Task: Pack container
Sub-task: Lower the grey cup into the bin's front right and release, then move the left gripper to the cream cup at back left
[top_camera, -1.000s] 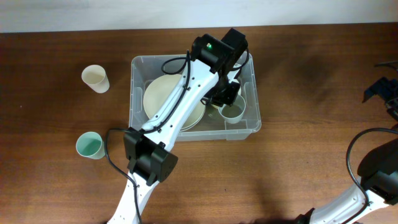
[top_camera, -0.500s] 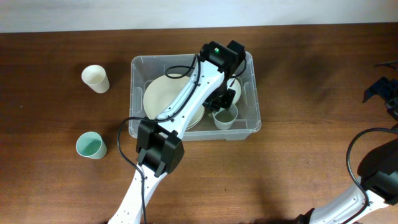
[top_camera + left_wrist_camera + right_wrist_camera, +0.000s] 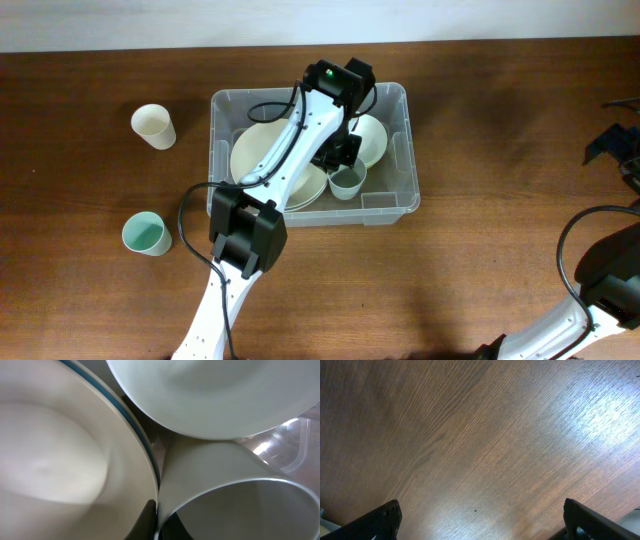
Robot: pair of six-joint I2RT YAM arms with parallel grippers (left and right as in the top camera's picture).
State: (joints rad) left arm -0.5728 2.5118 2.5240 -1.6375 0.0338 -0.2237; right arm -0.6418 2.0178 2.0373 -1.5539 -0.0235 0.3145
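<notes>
The container (image 3: 395, 205) is a clear plastic bin at the table's middle. It holds a cream plate with a blue rim (image 3: 262, 150), a pale bowl (image 3: 372, 138) and a pale green cup (image 3: 347, 183). My left gripper (image 3: 338, 160) reaches into the bin and is shut on the cup's rim. In the left wrist view the fingers (image 3: 155, 520) pinch the cup's wall (image 3: 240, 505), with the plate (image 3: 60, 450) to the left and the bowl (image 3: 210, 395) above. My right gripper (image 3: 482, 515) is open and empty over bare table at the far right (image 3: 615, 150).
A cream cup (image 3: 153, 126) stands left of the bin at the back. A teal cup (image 3: 145, 234) stands left of the bin at the front. The table is dark brown wood.
My left gripper has moved left inside the bin with the cup, from near the right wall to beside the plate. The right arm has not moved.
</notes>
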